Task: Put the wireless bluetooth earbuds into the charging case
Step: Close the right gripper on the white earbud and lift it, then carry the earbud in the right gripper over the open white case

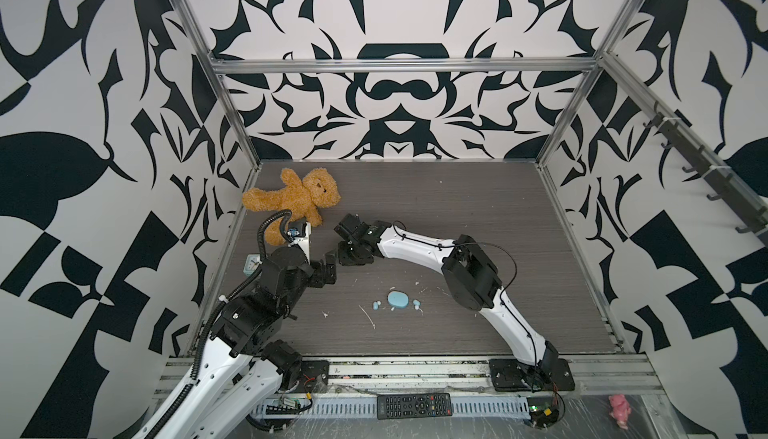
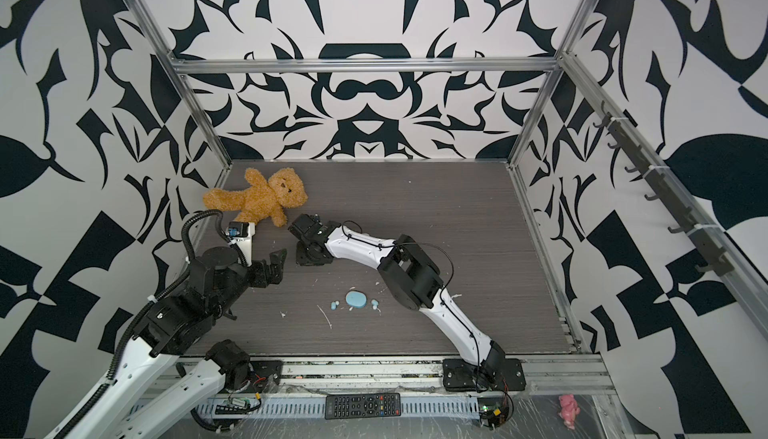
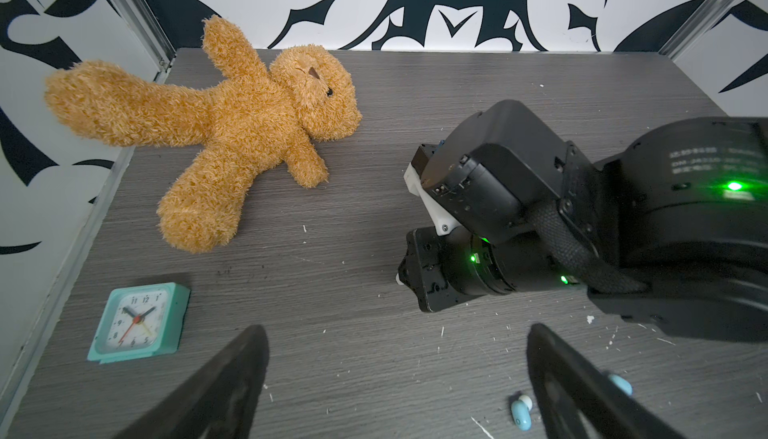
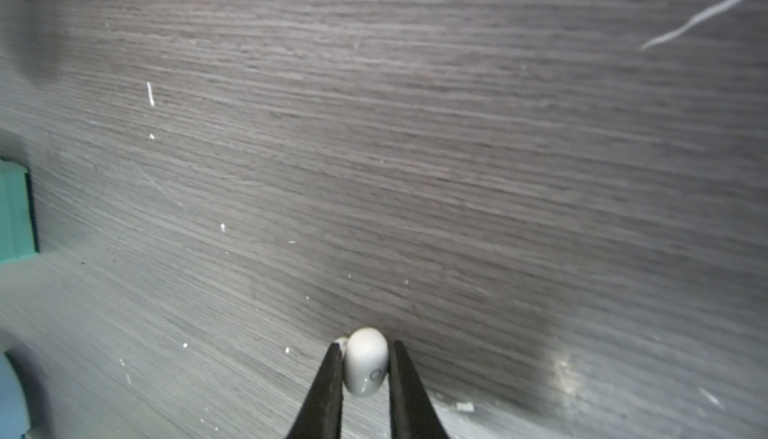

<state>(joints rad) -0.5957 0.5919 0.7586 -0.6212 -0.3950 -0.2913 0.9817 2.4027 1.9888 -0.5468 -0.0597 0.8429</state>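
- Right gripper [image 4: 365, 345] was on it: the 2 black fingers [image 4: 328, 378] were pinched narrow on a white earbud [image 4: 366, 360], 1 finger against each flank.
- I could not tell whether that bud sat on the grey wood-grain table [image 4: 457, 146] or rode just clear of it.
- In both top views that arm was stretched over to the left-middle of the table, nose down, just in front of the teddy bear [image 1: 291, 200].
- Left gripper [image 3: 397, 329] hung close beside it, jaws spread wide over bare table.
- The light blue charging case [image 1: 398, 300] lay flat near the front middle, well apart from both grippers.
- 1 light blue earbud [image 1: 376, 305] lay just left of the case, and a 2nd light blue earbud [image 1: 416, 304] lay just right of it, both on the table.
- A teal alarm clock [image 3: 139, 322] sat by the left wall, near the bear's leg.
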